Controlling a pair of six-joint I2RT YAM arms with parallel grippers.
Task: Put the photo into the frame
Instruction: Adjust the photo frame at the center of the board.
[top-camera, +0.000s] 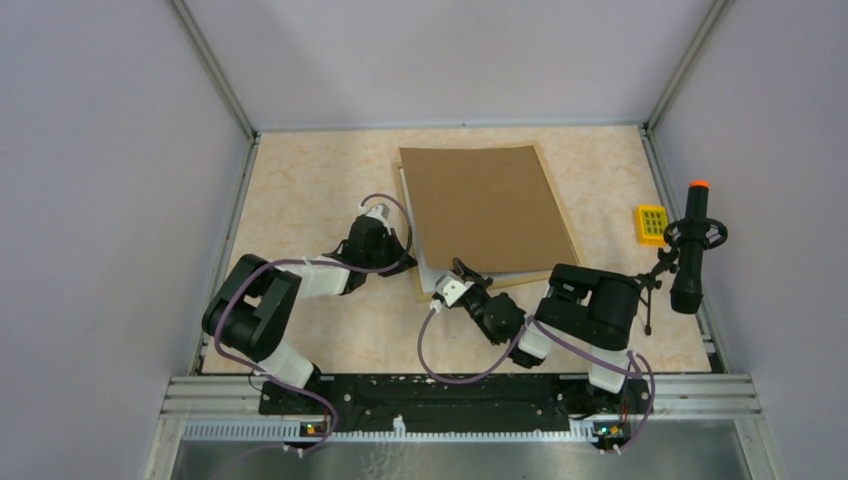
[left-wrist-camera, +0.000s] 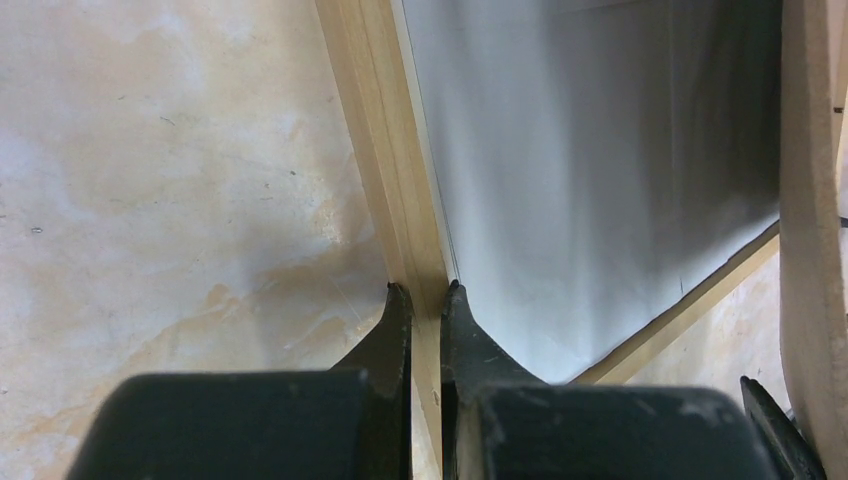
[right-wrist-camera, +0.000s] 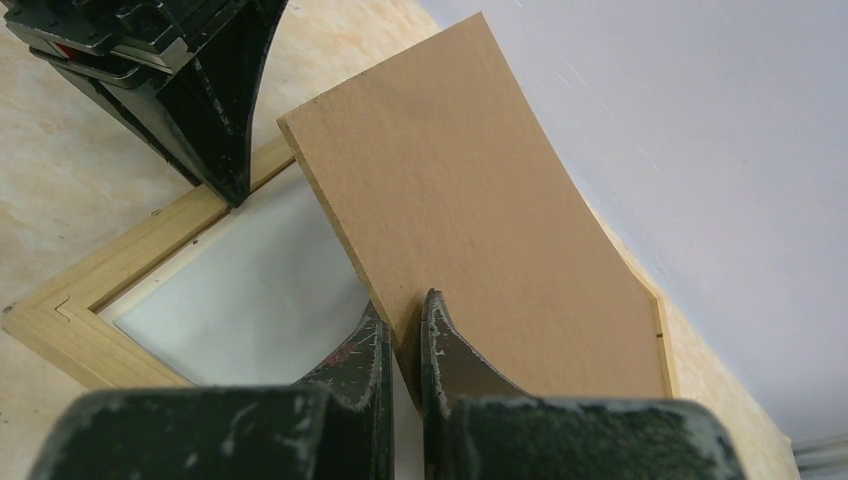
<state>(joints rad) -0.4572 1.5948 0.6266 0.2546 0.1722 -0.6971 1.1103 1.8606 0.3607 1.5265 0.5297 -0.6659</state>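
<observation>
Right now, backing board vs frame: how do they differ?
The backing board is a plain brown sheet; the frame is pale wood moulding around a white sheet.
The board's near edge is lifted and bowed; the frame lies flat on the table.
The right fingers pinch the board's edge; the closed left fingers sit at the frame's left rail.
Shared: both rectangular, similar in size.

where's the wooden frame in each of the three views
Top external: the frame lies mid-table, mostly hidden under the backing board; only strips of its left, near and right sides peek out.
Left wrist: the frame's rail runs from top centre down to the fingertips.
Right wrist: lower left, with the frame's corner showing.
Shared landmark: the left gripper, clamped on the frame's left rail.
</observation>
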